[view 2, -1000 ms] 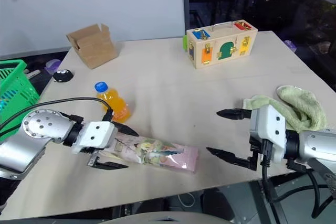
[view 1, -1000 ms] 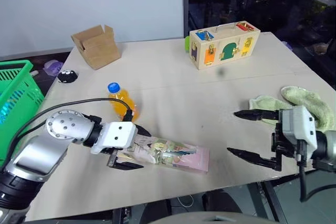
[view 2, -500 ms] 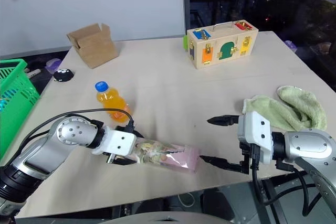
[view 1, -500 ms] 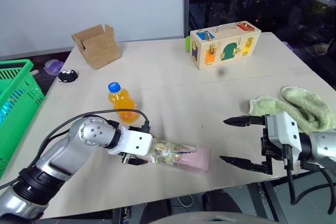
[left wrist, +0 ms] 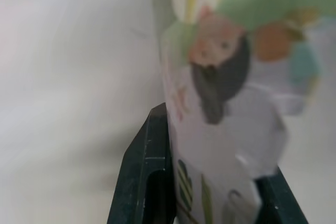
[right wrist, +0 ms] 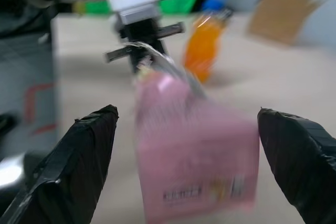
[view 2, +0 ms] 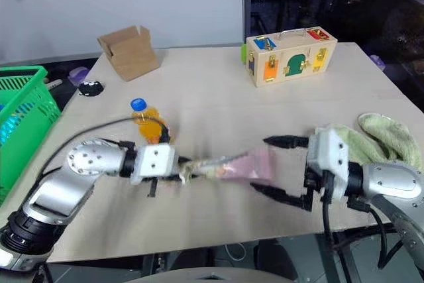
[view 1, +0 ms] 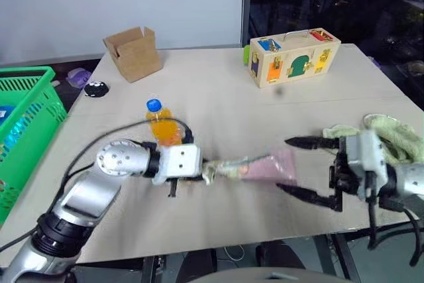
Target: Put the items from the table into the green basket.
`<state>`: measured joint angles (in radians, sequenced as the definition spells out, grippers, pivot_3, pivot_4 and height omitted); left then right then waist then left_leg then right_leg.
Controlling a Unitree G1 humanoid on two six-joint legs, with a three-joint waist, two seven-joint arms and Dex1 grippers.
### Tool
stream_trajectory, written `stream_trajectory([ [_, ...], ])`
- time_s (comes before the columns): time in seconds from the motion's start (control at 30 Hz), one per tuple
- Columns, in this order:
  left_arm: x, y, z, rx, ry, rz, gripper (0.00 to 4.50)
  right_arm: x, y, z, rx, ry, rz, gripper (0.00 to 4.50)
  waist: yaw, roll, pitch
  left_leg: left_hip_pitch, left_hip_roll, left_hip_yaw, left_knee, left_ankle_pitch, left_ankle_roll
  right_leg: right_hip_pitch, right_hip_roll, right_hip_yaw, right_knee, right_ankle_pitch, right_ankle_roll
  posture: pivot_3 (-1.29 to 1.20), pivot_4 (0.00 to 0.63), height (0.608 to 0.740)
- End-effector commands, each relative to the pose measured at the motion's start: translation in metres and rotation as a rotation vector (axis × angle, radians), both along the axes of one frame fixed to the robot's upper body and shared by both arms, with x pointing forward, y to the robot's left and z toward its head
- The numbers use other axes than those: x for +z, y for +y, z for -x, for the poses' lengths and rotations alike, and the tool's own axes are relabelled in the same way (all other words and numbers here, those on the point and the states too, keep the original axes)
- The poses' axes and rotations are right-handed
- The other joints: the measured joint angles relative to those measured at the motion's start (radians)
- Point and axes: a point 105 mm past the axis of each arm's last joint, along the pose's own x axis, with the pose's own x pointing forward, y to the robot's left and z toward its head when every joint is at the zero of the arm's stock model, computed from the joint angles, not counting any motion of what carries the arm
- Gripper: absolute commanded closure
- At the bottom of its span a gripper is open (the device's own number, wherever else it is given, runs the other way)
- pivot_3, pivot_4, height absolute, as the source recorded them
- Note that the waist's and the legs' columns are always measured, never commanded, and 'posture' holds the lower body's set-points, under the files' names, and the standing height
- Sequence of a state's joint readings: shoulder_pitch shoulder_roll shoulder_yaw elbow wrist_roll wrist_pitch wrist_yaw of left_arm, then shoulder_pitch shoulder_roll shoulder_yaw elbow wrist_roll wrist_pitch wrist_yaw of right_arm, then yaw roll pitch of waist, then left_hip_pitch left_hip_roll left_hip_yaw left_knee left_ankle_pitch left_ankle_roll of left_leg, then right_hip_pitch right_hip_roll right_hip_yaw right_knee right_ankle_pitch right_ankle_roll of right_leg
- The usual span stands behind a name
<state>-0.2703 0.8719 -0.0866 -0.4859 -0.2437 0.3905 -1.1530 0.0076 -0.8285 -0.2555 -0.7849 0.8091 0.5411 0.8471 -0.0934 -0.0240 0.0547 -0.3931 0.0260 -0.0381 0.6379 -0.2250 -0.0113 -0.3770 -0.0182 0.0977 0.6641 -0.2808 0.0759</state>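
Now your left gripper [view 1: 202, 173] has its jaws pinched on one end of the pink-and-white carton [view 1: 248, 166], whose long axis runs level above the tabletop [view 1: 218, 97] into your right gripper [view 1: 310, 169], jaws spread wide, while the green basket [view 1: 26, 124] waits far left.

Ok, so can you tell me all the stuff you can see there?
Carton: one, pink and white, lifted between the two grippers.
Drink bottle: one, orange with blue cap, standing on the table behind the left arm.
Table: one, pale beige.
Basket: one, green, left of the table.
Cardboard box: one, brown, far left corner.
Wooden latch box: one, colourful doors, far side.
Cloth: one, light green, right edge.
Small round thing: one, black and white, left edge.
Left gripper: jaws shut on carton's end.
Right gripper: jaws open around carton's other end.
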Motion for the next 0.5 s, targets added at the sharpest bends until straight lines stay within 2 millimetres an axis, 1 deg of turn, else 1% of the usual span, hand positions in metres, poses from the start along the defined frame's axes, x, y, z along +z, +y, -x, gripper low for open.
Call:
stream_trajectory([
  [0.03, 0.051, -0.003, -0.005, 0.097, -0.060, 0.174, 3.65, 0.019, -0.006, -0.003, -0.023, -0.054, -0.043, 0.00, 0.001, 0.000, 0.000, 0.000, 0.000, 0.000, 0.000, 0.000, 0.000, 0.000, 0.000, 0.000, 0.000, 0.000, 0.000, -0.05, 0.000, 0.740],
  [0.13, 0.071, 0.007, -0.009, 0.199, -0.075, 0.238, 3.65, 0.034, -0.010, -0.010, -0.036, -0.084, -0.101, 0.00, -0.001, 0.000, 0.000, -0.001, 0.000, -0.001, 0.000, 0.000, 0.000, 0.000, 0.000, 0.000, 0.000, 0.000, 0.000, -0.01, 0.000, 0.740],
  [0.23, 0.093, 0.014, -0.019, 0.312, -0.075, 0.380, 3.65, 0.043, -0.003, -0.019, -0.020, -0.102, -0.138, 0.00, 0.005, 0.000, 0.000, 0.000, 0.000, -0.001, 0.000, 0.000, 0.000, 0.000, 0.001, 0.000, 0.001, 0.000, 0.000, 0.02, 0.000, 0.740],
  [0.27, 0.099, 0.017, -0.021, 0.335, -0.085, 0.403, 3.65, 0.049, 0.000, -0.023, -0.020, -0.110, -0.166, 0.00, 0.008, 0.000, 0.000, 0.000, 0.000, -0.002, 0.000, 0.000, 0.000, 0.000, 0.001, -0.001, 0.001, 0.000, 0.000, 0.03, 0.000, 0.740],
  [0.33, 0.118, 0.026, -0.031, 0.422, -0.116, 0.498, 3.65, 0.058, 0.006, -0.031, -0.009, -0.121, -0.201, 0.00, 0.017, -0.001, 0.001, -0.001, 0.000, -0.003, 0.001, 0.000, 0.000, 0.000, 0.001, -0.002, 0.001, 0.001, -0.001, 0.05, 0.000, 0.740],
  [0.4, 0.139, 0.041, -0.045, 0.533, -0.158, 0.608, 3.65, 0.060, 0.017, -0.036, 0.032, -0.109, -0.207, 0.00, 0.034, -0.001, 0.001, -0.001, 0.000, -0.003, 0.002, 0.000, 0.000, 0.000, 0.001, -0.002, 0.001, 0.002, -0.002, 0.07, 0.000, 0.740],
  [0.43, 0.150, 0.052, -0.053, 0.600, -0.188, 0.662, 3.65, 0.059, 0.025, -0.039, 0.051, -0.107, -0.203, 0.00, 0.042, -0.001, 0.001, -0.001, 0.000, -0.003, 0.003, 0.000, 0.000, 0.000, 0.001, -0.002, 0.001, 0.003, -0.003, 0.08, 0.000, 0.740],
  [0.47, 0.159, 0.064, -0.059, 0.665, -0.212, 0.706, 3.65, 0.058, 0.033, -0.040, 0.079, -0.107, -0.200, 0.00, 0.048, -0.001, 0.001, -0.001, 0.000, -0.004, 0.003, 0.000, 0.000, 0.000, 0.002, -0.002, 0.001, 0.004, -0.004, 0.08, 0.000, 0.740],
  [0.5, 0.166, 0.084, -0.066, 0.753, -0.258, 0.740, 3.65, 0.055, 0.045, -0.043, 0.109, -0.109, -0.196, 0.00, 0.051, 0.000, 0.001, -0.001, 0.000, -0.004, 0.003, 0.000, 0.000, 0.000, 0.002, -0.002, 0.001, 0.004, -0.004, 0.10, 0.000, 0.740],
])
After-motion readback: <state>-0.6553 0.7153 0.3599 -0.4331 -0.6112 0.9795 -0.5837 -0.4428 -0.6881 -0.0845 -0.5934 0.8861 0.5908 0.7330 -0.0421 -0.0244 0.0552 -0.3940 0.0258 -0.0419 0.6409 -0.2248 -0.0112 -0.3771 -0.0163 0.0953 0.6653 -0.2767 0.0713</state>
